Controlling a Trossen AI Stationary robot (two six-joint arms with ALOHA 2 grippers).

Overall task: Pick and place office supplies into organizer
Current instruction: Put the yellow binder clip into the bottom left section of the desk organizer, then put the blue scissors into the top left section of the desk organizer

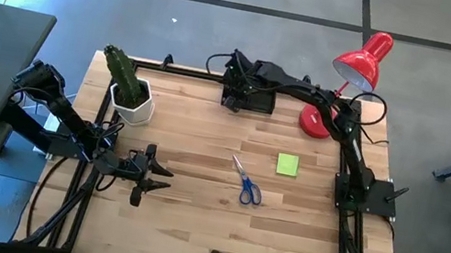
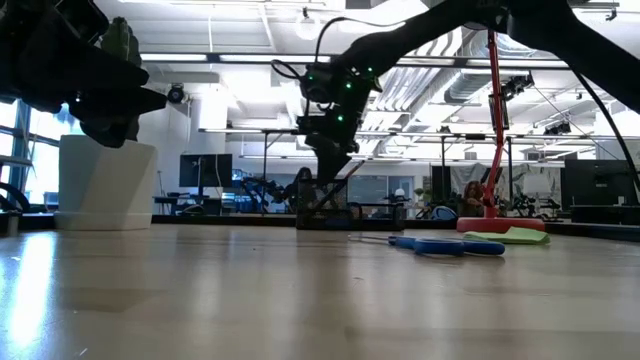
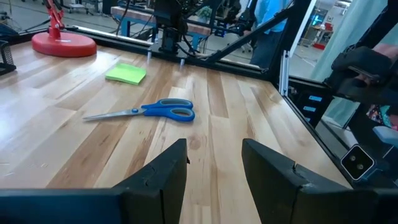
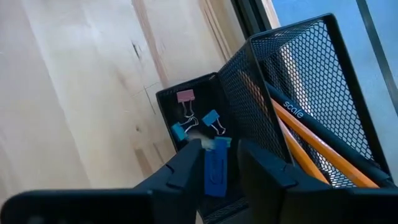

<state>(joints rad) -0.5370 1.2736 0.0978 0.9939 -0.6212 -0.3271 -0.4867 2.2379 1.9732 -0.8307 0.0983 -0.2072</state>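
Wooden desk [image 1: 190,223] under me, pale planks framed by dark rails, sitting on a grey concrete floor; through the low view I am seeing a big open lab with ceiling lights behind it.

I am holding the right hand [image 4: 214,149] over the black mesh organizer [image 1: 249,96] at the far edge of the desk. Its fingers are standing a little apart with a blue clip [image 4: 216,169] between them; I am not able to tell from the right wrist view whether they are gripping it or just bracketing it. Below, in the organizer's low tray compartment, a pink binder clip [image 4: 185,96] and two blue binder clips [image 4: 211,119] are lying together. In the tall mesh compartment beside it, orange pencils [image 4: 311,146] and a dark pen [image 4: 323,134] are leaning at a slant.

I am keeping the left hand [image 1: 162,179] low over the near left part of the desk, fingers [image 3: 161,174] spread with nothing between them, pointing toward the middle.

Blue-handled scissors [image 1: 246,183] are lying flat mid-desk, blades closed. The lime-green sticky-note pad [image 1: 287,163] is lying just beyond them on the right, apart from them and well clear of the organizer.

Red desk lamp [image 1: 352,70] is standing at the far right corner, its base near the organizer. Potted cactus [image 1: 128,86] in a white pot is standing far left.
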